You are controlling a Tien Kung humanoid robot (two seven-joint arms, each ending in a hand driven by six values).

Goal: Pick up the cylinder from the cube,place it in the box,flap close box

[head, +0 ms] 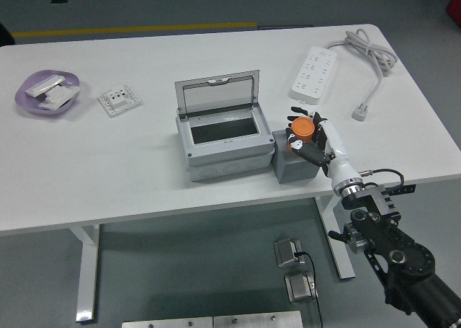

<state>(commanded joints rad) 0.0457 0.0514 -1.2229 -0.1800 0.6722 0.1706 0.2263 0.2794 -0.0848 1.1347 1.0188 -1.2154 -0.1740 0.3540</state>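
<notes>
An orange cylinder (302, 130) stands on a grey cube (294, 164) just right of the grey box (223, 155). The box's clear lid (217, 91) is raised toward the back and its inside looks dark and bare. My right hand (311, 135) reaches in from the lower right and wraps its fingers around the cylinder, which still rests on the cube's top. No left arm appears anywhere in the picture.
A white power strip (315, 71) with cable and plug (361, 112) lies at the back right. At the far left sit a purple dish (46, 94) with white pieces and a small white socket plate (119, 100). The table's near edge runs close below the cube.
</notes>
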